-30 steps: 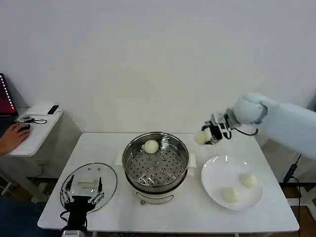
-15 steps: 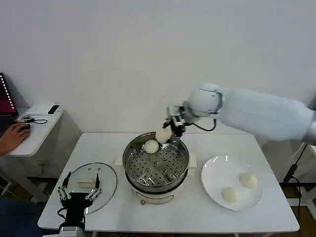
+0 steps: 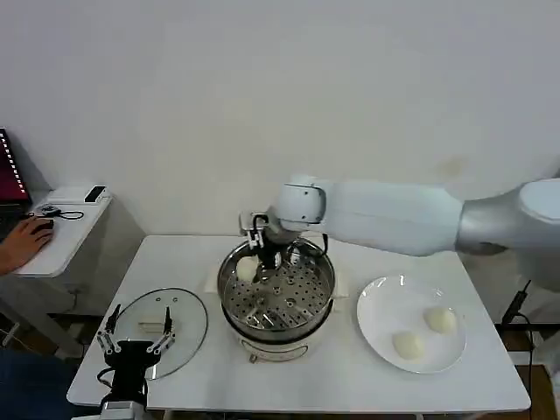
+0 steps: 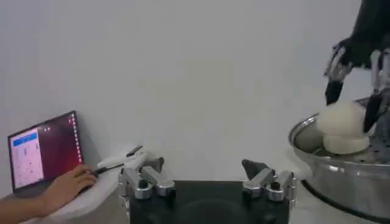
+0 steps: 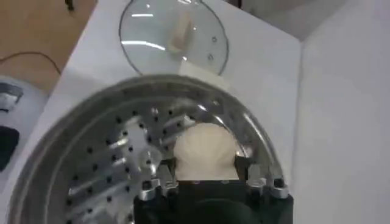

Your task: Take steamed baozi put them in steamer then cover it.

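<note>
The right gripper [image 3: 265,254] reaches over the far rim of the steamer [image 3: 302,317], clamped on one baozi [image 4: 344,117] beside another [image 4: 345,143] already on the perforated tray. On the plate [image 3: 376,319] to the steamer's right, two buns [image 3: 440,318] [image 3: 408,345] wait, so roughly half the loading looks done. The cover [image 3: 188,316] lies to the steamer's left, unplaced, near the idle left gripper [image 3: 136,346], its fingers spread.
</note>
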`<action>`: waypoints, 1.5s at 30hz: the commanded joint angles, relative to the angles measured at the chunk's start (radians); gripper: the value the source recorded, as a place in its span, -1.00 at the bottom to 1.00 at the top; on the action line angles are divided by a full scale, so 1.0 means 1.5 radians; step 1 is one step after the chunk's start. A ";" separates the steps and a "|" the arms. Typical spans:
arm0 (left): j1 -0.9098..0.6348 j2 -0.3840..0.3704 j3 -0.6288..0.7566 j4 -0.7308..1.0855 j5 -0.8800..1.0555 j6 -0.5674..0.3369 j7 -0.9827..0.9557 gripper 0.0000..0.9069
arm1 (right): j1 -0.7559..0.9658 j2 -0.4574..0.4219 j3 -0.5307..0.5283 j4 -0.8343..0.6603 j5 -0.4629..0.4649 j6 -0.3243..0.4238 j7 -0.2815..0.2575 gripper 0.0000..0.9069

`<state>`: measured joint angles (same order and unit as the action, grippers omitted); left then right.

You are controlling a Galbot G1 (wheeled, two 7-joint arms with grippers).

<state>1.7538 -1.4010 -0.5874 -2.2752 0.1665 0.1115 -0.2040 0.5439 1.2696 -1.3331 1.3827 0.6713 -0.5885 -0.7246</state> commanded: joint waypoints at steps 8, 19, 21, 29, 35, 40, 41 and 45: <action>0.000 0.001 0.000 0.004 0.000 -0.002 0.000 1.00 | -0.031 0.050 -0.005 -0.038 0.010 -0.019 0.008 0.44; 0.001 -0.001 0.005 0.002 0.001 -0.002 -0.001 1.00 | -0.029 0.041 -0.002 -0.042 -0.011 -0.010 -0.003 1.00; 0.002 -0.002 0.006 0.001 0.001 -0.002 -0.001 1.00 | -0.019 0.028 0.000 -0.031 -0.013 -0.007 -0.007 1.00; 0.001 -0.001 0.012 0.002 0.005 0.000 0.000 1.00 | 0.040 -0.080 0.005 0.046 -0.008 0.013 -0.016 1.00; 0.006 0.005 0.010 -0.002 0.003 0.000 0.001 1.00 | 0.092 -0.243 0.000 0.151 -0.050 0.044 -0.056 1.00; 0.007 0.008 0.015 0.002 0.004 0.000 0.001 1.00 | 0.129 -0.377 -0.010 0.207 -0.111 0.101 -0.114 1.00; 0.006 0.008 0.016 0.003 0.004 0.000 0.001 1.00 | 0.132 -0.391 -0.013 0.213 -0.126 0.107 -0.122 1.00; 0.006 0.007 0.022 0.007 0.005 0.000 0.002 1.00 | 0.124 -0.496 -0.039 0.244 -0.215 0.138 -0.143 1.00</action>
<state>1.7619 -1.3900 -0.5560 -2.2651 0.1738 0.1113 -0.2018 0.6815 0.7968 -1.3669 1.6379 0.4911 -0.4541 -0.8731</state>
